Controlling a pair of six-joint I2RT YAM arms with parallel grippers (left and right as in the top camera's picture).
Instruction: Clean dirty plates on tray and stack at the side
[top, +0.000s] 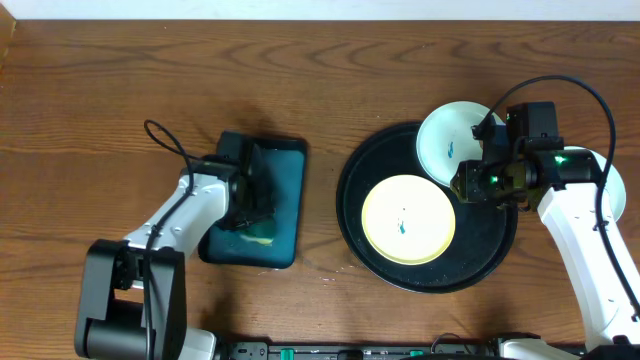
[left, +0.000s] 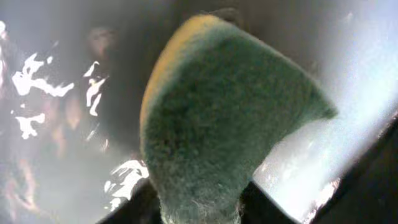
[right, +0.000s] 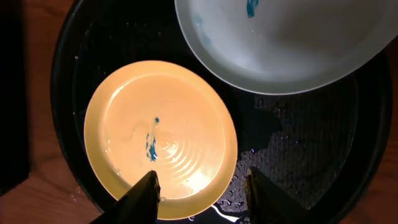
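Two smeared round plastic plates (top: 458, 140) lie on the round black tray (top: 490, 255); my left gripper (top: 250, 205) is open around a yellow-green sponge (left: 230, 118), my right gripper (right: 200, 179), spread over the pale yellow plate (top: 408, 220), should grasp it next.

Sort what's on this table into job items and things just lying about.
Job: pale yellow round plastic plate; white round plastic plate; large round black tray; yellow-green sponge for wiping; dark teal rectangular tray.
Lying about: nothing.
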